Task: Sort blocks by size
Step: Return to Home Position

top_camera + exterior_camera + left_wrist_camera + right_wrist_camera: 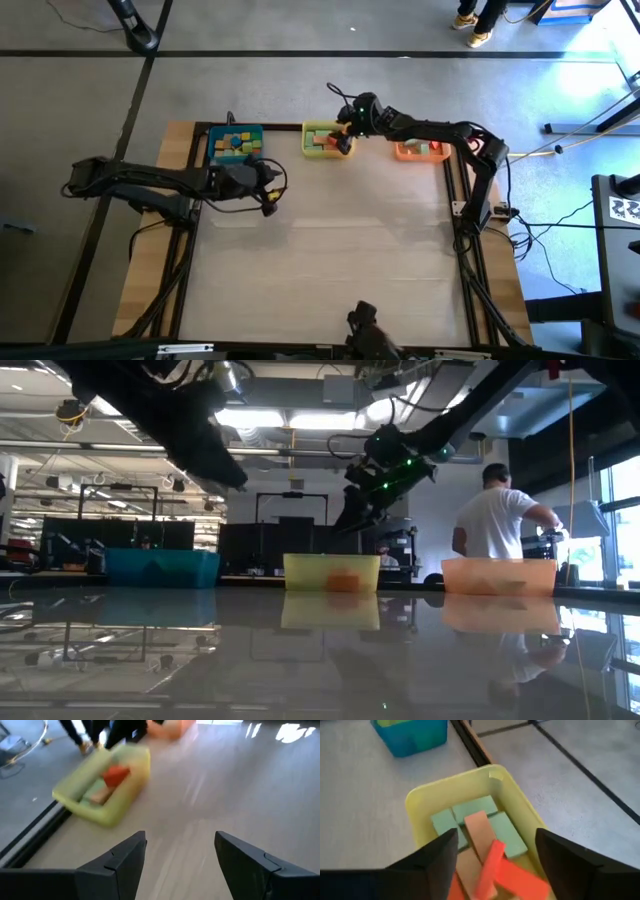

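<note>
The yellow bin (322, 138) at the table's far edge holds green, tan and red-orange blocks (485, 835). One long red-orange block (487, 867) leans across the others. My right gripper (496, 837) hangs open just above this bin (330, 572), touching nothing; it also shows in the high view (345, 142). The blue bin (236, 143) to the left holds several blocks in teal, yellow, green and orange. The orange bin (420, 150) stands to the right. My left gripper (180, 840) is open and empty above bare table, near the blue bin (268, 192).
The three bins stand in a row along the table's far edge. The wide light tabletop (340, 260) lies in front of them. A person in a white shirt (500, 520) stands in the room beyond the table, past the orange bin (498, 575).
</note>
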